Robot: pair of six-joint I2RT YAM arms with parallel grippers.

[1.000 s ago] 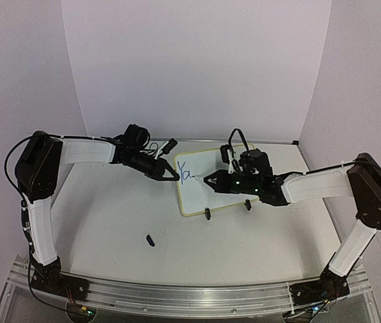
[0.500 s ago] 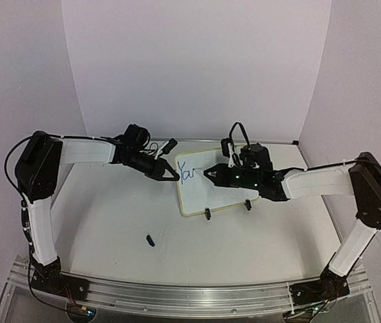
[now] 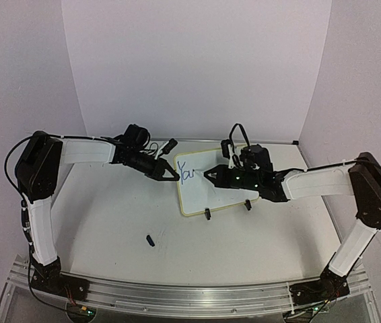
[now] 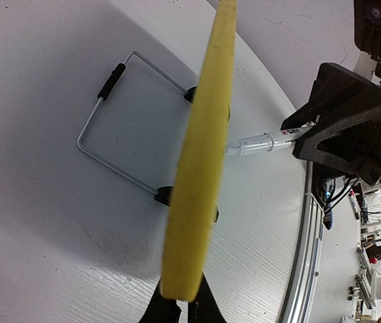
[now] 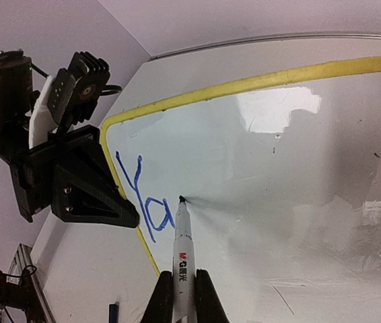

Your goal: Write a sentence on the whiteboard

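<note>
The whiteboard (image 3: 214, 195) stands tilted on the table on two black clip feet, its pale-yellow rim (image 4: 204, 148) edge-on in the left wrist view. Blue lettering of the sentence (image 5: 147, 202), a "Y" and a round letter, sits at its top left corner (image 3: 186, 173). My left gripper (image 3: 174, 176) is shut on the board's left rim, fingertips (image 4: 180, 306) pinching it. My right gripper (image 3: 209, 179) is shut on a white marker (image 5: 182, 249). The marker's dark tip rests on the board just right of the letters. The marker barrel (image 4: 264, 142) also shows behind the rim.
A small dark blue marker cap (image 3: 150, 240) lies on the table in front of the board, left of centre. A wire stand (image 4: 110, 128) props the board from behind. An aluminium rail (image 3: 177, 293) runs along the near edge, and walls close in the back and sides.
My right gripper has shifted slightly back and left with the marker, and the blue lettering looks a little longer to the right. My left gripper and the board have not moved.
</note>
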